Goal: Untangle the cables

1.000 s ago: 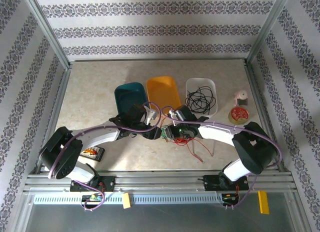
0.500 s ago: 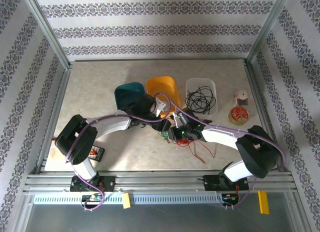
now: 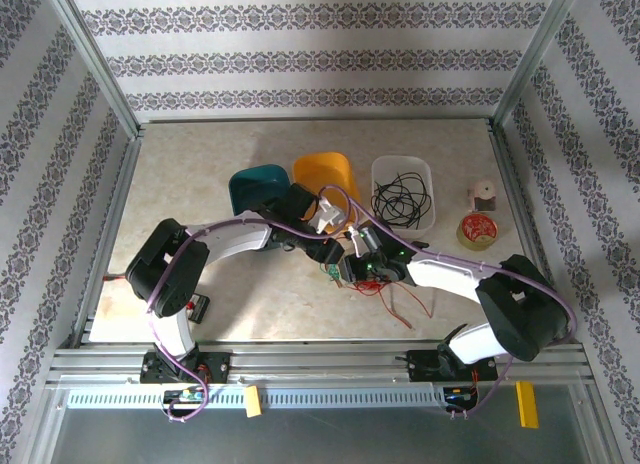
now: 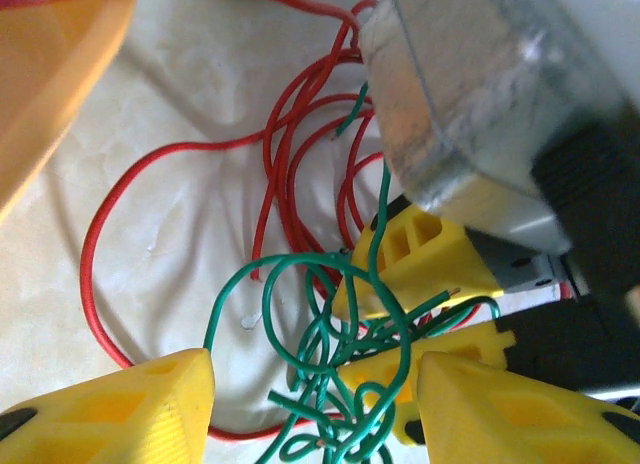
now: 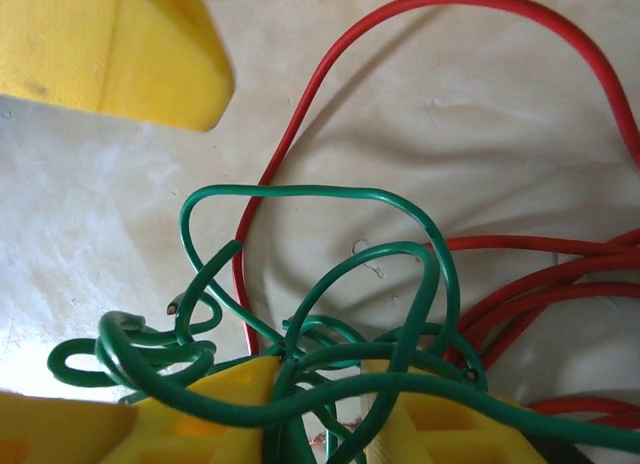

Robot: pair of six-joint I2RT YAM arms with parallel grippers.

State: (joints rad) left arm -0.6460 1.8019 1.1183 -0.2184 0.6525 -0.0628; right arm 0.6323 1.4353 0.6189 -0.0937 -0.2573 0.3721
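From above, we see both arms bent inward over the beige marbled tabletop (image 3: 200, 174). The left gripper (image 3: 336, 252) and right gripper (image 3: 352, 271) sit tip to tip just in front of the orange plastic bin (image 3: 322, 174), which stands beside a teal plastic bin (image 3: 255, 184). The tangle of thin red and green cables (image 3: 375, 284) lies under the two grippers, with red strands trailing toward the near edge. Thin black wires (image 3: 400, 196) are coiled in the white rectangular tray (image 3: 403, 160).

In the left wrist view, the left gripper's yellow fingers (image 4: 130, 404) stand spread on either side of the knot of green wire (image 4: 335, 374), released and not pressing it. Just beyond, the right gripper's yellow fingertips (image 4: 415, 254) are clamped on strands of that knot. Red wire loops (image 4: 285, 154) lie on the table behind it.

In the right wrist view, the right gripper's fingers (image 5: 190, 429) sit close together with green strands pinched between them. The knot bulges just ahead of them and a red loop arcs past it. One left finger (image 5: 110, 44) sits at the upper left, apart from the wire.
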